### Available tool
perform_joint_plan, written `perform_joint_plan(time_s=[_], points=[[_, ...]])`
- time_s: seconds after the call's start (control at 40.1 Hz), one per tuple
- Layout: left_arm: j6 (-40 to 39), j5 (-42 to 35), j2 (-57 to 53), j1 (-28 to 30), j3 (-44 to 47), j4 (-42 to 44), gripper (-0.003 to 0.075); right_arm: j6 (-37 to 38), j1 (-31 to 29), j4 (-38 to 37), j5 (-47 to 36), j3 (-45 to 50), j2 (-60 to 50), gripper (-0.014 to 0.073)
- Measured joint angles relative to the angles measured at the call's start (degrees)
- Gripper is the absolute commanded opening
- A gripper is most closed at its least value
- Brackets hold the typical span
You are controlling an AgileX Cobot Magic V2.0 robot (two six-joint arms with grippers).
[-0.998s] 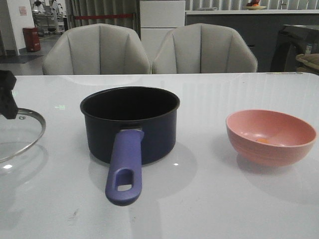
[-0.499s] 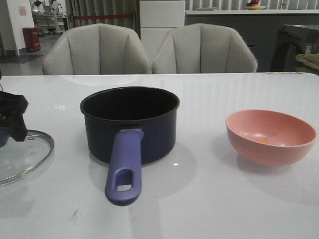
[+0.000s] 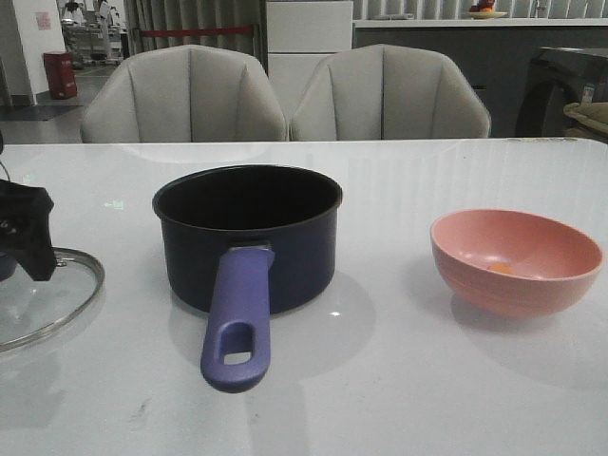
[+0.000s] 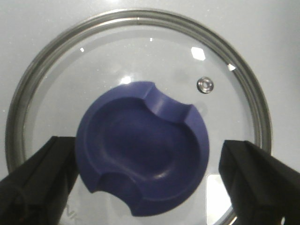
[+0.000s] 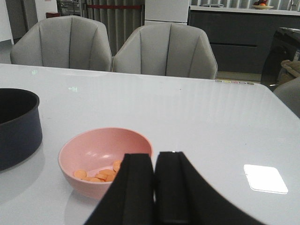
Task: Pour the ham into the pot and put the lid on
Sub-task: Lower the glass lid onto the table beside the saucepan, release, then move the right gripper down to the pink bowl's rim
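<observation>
The dark navy pot (image 3: 249,233) stands mid-table, its purple-blue handle (image 3: 237,318) pointing at me; it also shows in the right wrist view (image 5: 16,126). The glass lid (image 3: 43,294) lies flat at the far left. My left gripper (image 3: 24,233) hangs over it, open, with its fingers (image 4: 37,180) on either side of the blue knob (image 4: 143,157) and a gap on one side. The pale-orange ham (image 5: 98,176) lies as several slices in the pink bowl (image 5: 103,157) at the right (image 3: 518,261). My right gripper (image 5: 154,161) is shut and empty, just before the bowl.
Two grey chairs (image 3: 285,95) stand behind the table's far edge. A bright light patch (image 5: 265,178) lies on the white table (image 3: 399,380) to the right of the bowl. The lid's steel rim (image 4: 140,16) and a small vent rivet (image 4: 205,84) show in the left wrist view.
In the front view my left gripper and the lid have shifted right and lower over the last second, with hardly any motion in the last half second. Pot and bowl have not moved.
</observation>
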Motion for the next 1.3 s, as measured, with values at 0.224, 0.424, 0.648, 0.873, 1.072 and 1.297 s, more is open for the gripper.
perform_joint_plan(time_s=[0.224, 0.424, 0.648, 0.873, 1.072, 1.297], points=[[0.0, 1.3, -8.6, -0.1, 0.6, 0.1, 0.0617, 0.0, 0.0, 0.0, 0.0, 0.0, 0.0, 0.0155], [0.0, 1.5, -21.9, -1.8, 7.0, 0.0, 0.0617, 0.0, 0.0, 0.0, 0.0, 0.0, 0.0, 0.0155], [0.0, 1.5, -39.5, -4.0, 14.2, -0.1, 0.0617, 0.0, 0.0, 0.0, 0.0, 0.0, 0.0, 0.0155], [0.0, 1.5, -55.9, -4.8, 21.7, 1.1, 0.0617, 0.0, 0.0, 0.0, 0.0, 0.0, 0.0, 0.0155], [0.0, 1.9, -69.7, -4.9, 25.7, 1.2, 0.0617, 0.0, 0.0, 0.0, 0.0, 0.0, 0.0, 0.0155], [0.0, 1.9, -80.6, -4.9, 27.2, 1.2, 0.0617, 0.0, 0.0, 0.0, 0.0, 0.0, 0.0, 0.0155]])
